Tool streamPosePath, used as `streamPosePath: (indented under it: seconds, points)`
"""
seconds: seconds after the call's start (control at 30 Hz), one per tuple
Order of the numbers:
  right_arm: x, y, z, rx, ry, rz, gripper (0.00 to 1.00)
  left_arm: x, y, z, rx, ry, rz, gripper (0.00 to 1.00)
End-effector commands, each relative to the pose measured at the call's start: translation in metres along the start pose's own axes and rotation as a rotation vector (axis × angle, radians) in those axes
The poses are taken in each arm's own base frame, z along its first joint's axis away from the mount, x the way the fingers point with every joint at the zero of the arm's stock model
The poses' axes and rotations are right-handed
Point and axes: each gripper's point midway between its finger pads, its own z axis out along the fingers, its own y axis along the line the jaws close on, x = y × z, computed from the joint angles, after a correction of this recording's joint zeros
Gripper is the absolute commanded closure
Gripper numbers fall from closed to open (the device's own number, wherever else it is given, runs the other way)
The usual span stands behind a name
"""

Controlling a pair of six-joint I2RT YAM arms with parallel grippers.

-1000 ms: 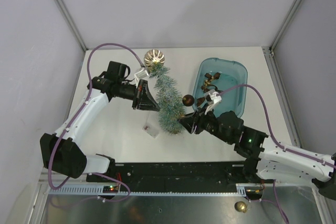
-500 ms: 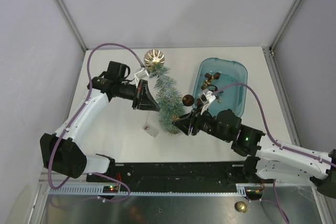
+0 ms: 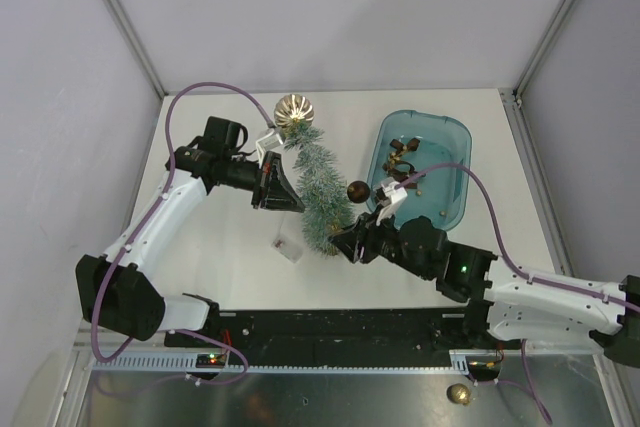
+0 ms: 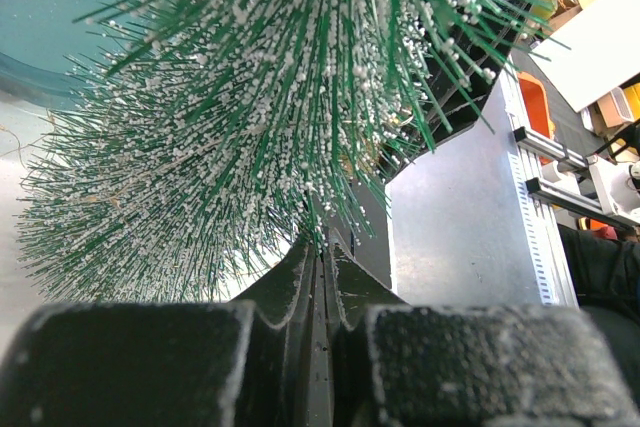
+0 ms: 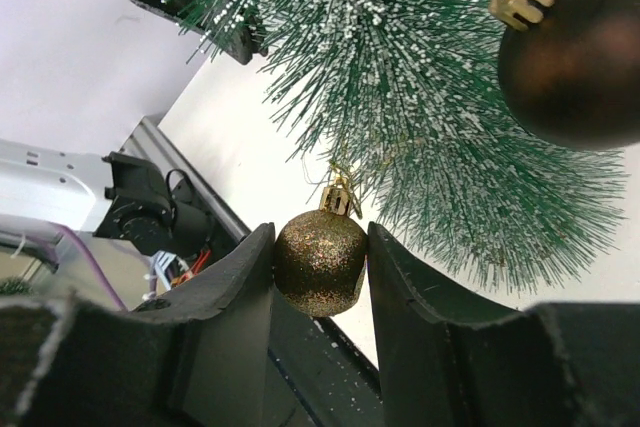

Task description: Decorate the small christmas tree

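**A:** What is your right claw [image 5: 320,245] carrying?

**B:** It is clamped on a gold glitter ball [image 5: 320,265], one finger on each side, with the cap and thread loop poking out past the fingertips. Your left claw [image 4: 322,259] is pinched almost flat. From its wrist view I judge it is holding nothing, with its tips just beside the bristles of the small christmas tree [image 3: 322,192].

**A:** And which way is the tree from the right claw?

**B:** It is straight ahead of the fingertips and very close. The loop looks to be brushing the lowest bristles, though I can't tell whether it has caught. The wide end of the tree is the part nearest your right claw. Its long axis runs away from that claw toward the narrow tip, where a big gold ball [image 3: 294,109] sits at the far end. A brown bauble [image 5: 575,57] hangs off to one side of the claw, near the glitter ball but apart from it.

**A:** So which arm makes the move?

**B:** The right one. It is the nearer arm to the wide skirt, while the left claw sits idle and empty by the opposite flank. You'd push the loop in along a branch, across the axis rather than along it. The blue tray [image 3: 455,137] lies behind the right claw, out of the way.
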Motion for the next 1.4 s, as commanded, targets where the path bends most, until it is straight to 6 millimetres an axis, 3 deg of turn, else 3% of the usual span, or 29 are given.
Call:
streamPosePath:
  seconds: [0.0,0.17,0.43,0.63,0.73,0.97,1.17,1.37]
  points:
    - [-0.031,-0.005,-0.008,0.108,-0.132,-0.001,0.56,-0.013,-0.017,-0.002,0.024,-0.023,0.072,0.91]
    - [-0.028,-0.012,-0.003,0.174,-0.151,-0.016,0.52,-0.014,-0.018,-0.002,0.027,-0.025,0.071,0.91]
    - [-0.030,-0.005,0.008,0.149,-0.172,-0.030,0.50,-0.015,-0.020,-0.003,0.028,-0.027,0.070,0.91]
    - [-0.027,-0.006,0.002,0.158,-0.159,-0.034,0.51,-0.014,-0.019,-0.003,0.026,-0.025,0.069,0.91]
    - [-0.010,-0.012,-0.004,0.181,-0.094,-0.061,0.51,-0.014,-0.018,-0.003,0.022,-0.024,0.070,0.91]
    - [0.051,-0.042,-0.027,0.269,0.083,-0.097,0.48,-0.011,-0.015,-0.002,0.013,-0.018,0.066,0.91]
    - [0.067,-0.053,-0.020,0.271,0.099,-0.059,0.48,-0.011,-0.012,-0.001,0.010,-0.014,0.058,0.92]
    - [0.070,-0.059,-0.007,0.278,0.106,-0.051,0.49,-0.014,-0.014,-0.003,0.004,-0.017,0.061,0.92]
